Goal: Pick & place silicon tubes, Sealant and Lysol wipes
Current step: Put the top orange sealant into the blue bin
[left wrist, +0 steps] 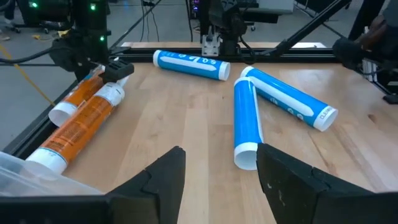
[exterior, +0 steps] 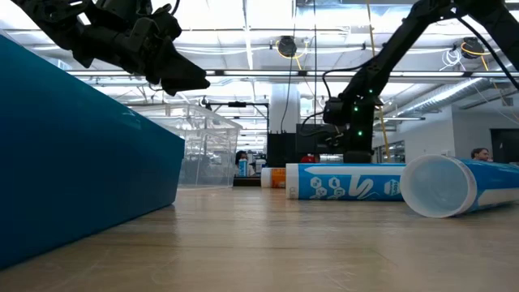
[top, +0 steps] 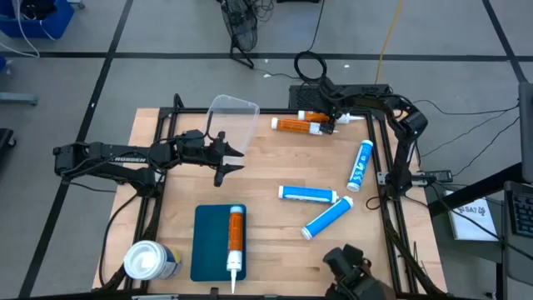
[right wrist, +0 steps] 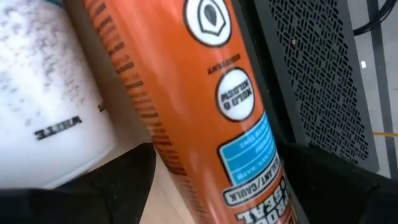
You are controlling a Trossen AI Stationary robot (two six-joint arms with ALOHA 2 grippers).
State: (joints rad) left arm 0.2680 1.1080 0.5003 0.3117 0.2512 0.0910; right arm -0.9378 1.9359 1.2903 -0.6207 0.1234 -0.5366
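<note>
Orange sealant tube (right wrist: 205, 106) lies between the right tool's (top: 331, 122) fingers.

Left arm (top: 112, 157): you're looking at matte black segments, with white lettering along the forearm.
Left gripper (top: 229, 157): two black fingers (left wrist: 155, 183), broad, angular and flat-faced.
Right arm (top: 398, 125): black jointed links, a rounded elbow housing, and thin black cables trailing off the tabletop's right edge.
Right arm lights: small green dots glow on the wrist body (exterior: 355, 105).
</note>
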